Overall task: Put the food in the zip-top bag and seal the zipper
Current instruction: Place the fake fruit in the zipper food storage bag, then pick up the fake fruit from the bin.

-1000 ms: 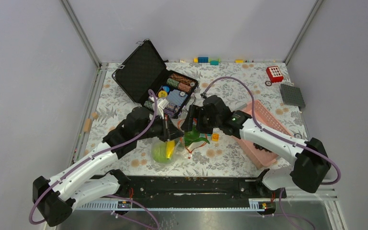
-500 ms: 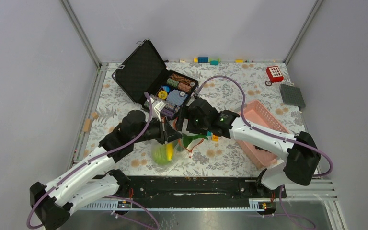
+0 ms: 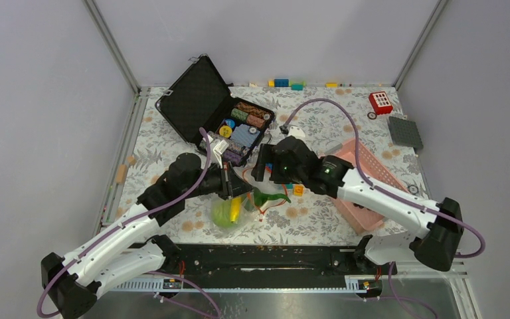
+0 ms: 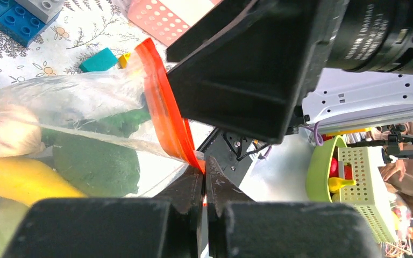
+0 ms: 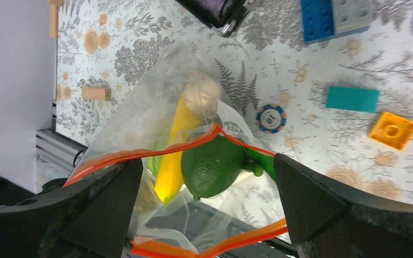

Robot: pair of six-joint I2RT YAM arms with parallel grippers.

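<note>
The clear zip-top bag [image 3: 229, 210] hangs from my left gripper [image 3: 237, 189], which is shut on the orange-red zipper strip [image 4: 166, 115] at one end of the mouth. In the right wrist view the mouth gapes open. A dark green piece [image 5: 212, 166] lies just under its upper lip. A yellow piece [image 5: 175, 141] and a white mushroom-like piece [image 5: 201, 92] lie deeper inside. A green pod [image 5: 259, 161] sticks out at the mouth's right side. My right gripper [image 5: 207, 215] is wide open and empty above the mouth. No slider shows.
An open black case of poker chips [image 3: 239, 126] stands behind the bag. A pink basket [image 3: 365, 183] is under the right arm. A loose poker chip [image 5: 271, 119], a teal brick [image 5: 352, 99] and an orange brick [image 5: 392, 130] lie by the bag.
My right gripper swung left over the bag mouth, then back a little to the right. The dark green piece now lies at the bag's mouth. The left gripper has kept its hold on the strip.
</note>
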